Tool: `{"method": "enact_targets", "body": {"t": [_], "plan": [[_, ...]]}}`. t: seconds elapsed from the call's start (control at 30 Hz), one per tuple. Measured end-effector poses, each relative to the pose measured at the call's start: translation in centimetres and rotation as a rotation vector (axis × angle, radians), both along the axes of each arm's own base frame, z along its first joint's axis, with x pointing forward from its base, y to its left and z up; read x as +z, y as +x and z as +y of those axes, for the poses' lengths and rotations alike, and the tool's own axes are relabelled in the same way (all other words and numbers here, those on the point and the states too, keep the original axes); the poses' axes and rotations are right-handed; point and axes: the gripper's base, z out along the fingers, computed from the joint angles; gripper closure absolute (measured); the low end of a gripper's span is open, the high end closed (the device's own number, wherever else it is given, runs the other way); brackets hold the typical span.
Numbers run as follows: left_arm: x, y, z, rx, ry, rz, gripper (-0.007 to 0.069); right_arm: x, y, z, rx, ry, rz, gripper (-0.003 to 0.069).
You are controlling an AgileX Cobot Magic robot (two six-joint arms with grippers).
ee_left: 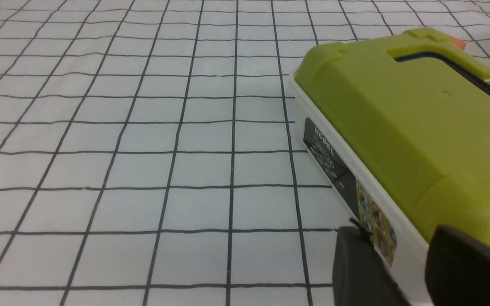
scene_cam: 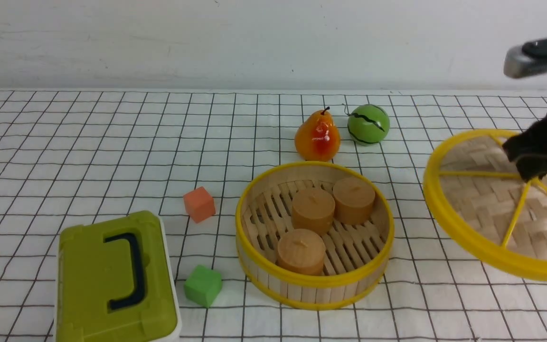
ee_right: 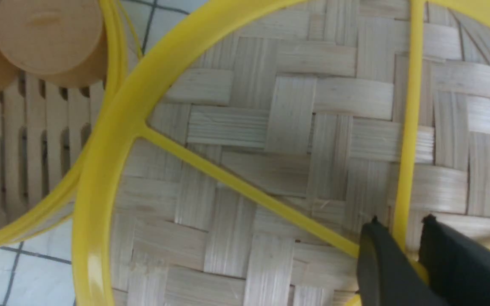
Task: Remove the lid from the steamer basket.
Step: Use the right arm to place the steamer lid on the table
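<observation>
The steamer basket (scene_cam: 315, 236) stands uncovered at the centre front, with three tan cylinders on its slatted floor. Its rim also shows in the right wrist view (ee_right: 36, 204). The lid (scene_cam: 487, 204), woven bamboo with a yellow rim and spokes, hangs tilted to the right of the basket, above the cloth. My right gripper (scene_cam: 534, 161) is shut on the lid's centre knob; in the right wrist view (ee_right: 400, 229) its fingers pinch the yellow knob. The lid (ee_right: 270, 140) fills that view. My left gripper (ee_left: 398, 255) is open and empty beside the green box.
A green box (scene_cam: 114, 280) with a dark handle sits at the front left, also in the left wrist view (ee_left: 402, 119). An orange cube (scene_cam: 199, 204) and green cube (scene_cam: 202, 285) lie left of the basket. A pear (scene_cam: 317, 137) and green ball (scene_cam: 368, 124) stand behind it.
</observation>
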Motion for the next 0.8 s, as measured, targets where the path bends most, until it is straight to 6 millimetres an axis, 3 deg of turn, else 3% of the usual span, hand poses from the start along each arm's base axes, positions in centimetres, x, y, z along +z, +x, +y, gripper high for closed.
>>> {"method": "enact_targets", "body": {"t": [0.13,0.43,0.67,0.8], "plan": [[0.0,0.0,0.0,0.0,0.0,0.0,0.0386,-3.3,1.3,-0.1,-0.017,0.01,0.023,0.0555],[0.0,0.0,0.0,0.0,0.0,0.0,0.0386,-8.6,4.7,0.0,-0.034,0.008,0.034,0.0555],[0.0,0.0,0.0,0.0,0.0,0.0,0.0386,-10.7,5.5,0.0,-0.041,0.007,0.061,0.0555],[0.0,0.0,0.0,0.0,0.0,0.0,0.0386,-11.4,5.6,0.0,-0.044,0.008,0.074,0.0504]]}}
